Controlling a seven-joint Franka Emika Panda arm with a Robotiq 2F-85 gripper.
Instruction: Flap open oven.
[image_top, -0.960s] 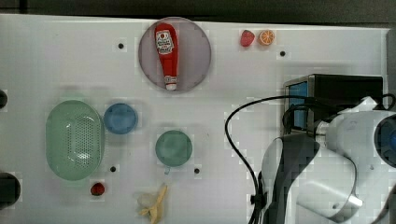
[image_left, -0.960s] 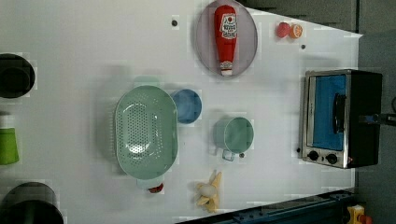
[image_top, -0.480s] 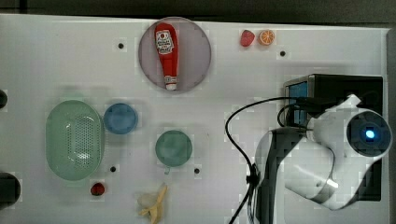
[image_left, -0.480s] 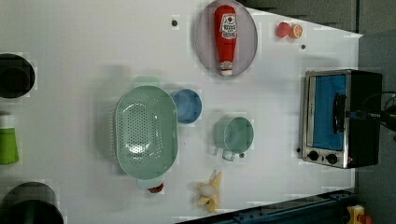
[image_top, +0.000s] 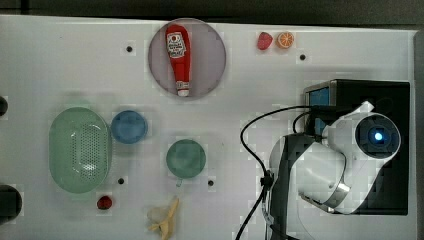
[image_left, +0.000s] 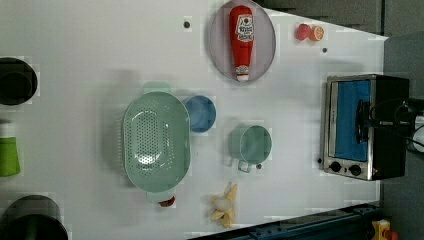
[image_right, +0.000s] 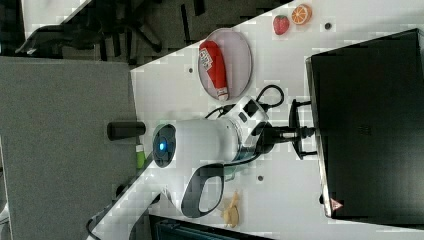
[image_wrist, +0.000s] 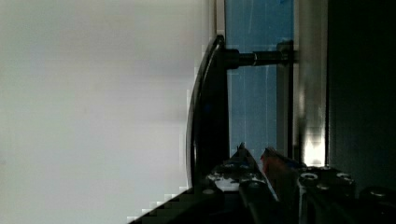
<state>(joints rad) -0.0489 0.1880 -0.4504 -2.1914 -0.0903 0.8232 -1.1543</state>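
Fingertips of your gripper (image_wrist: 254, 156) sit narrowly parted beside the bar handle (image_wrist: 205, 107), gripping nothing you can confirm. Pull now and they may slip off, leaving the blue door (image_left: 352, 117) closed. The oven (image_left: 367, 125) stands at the table's (image_left: 100, 50) edge, on the left view's right. Farther off, the green mug (image_left: 250, 145), banana (image_left: 223, 204) and colander (image_left: 156, 141) lie well clear.

Bright, even light washes the table (image_top: 60, 60) white; blocky blur softens every edge, and the wrist view sits dim, glare streaking the oven (image_wrist: 310, 93) frame.
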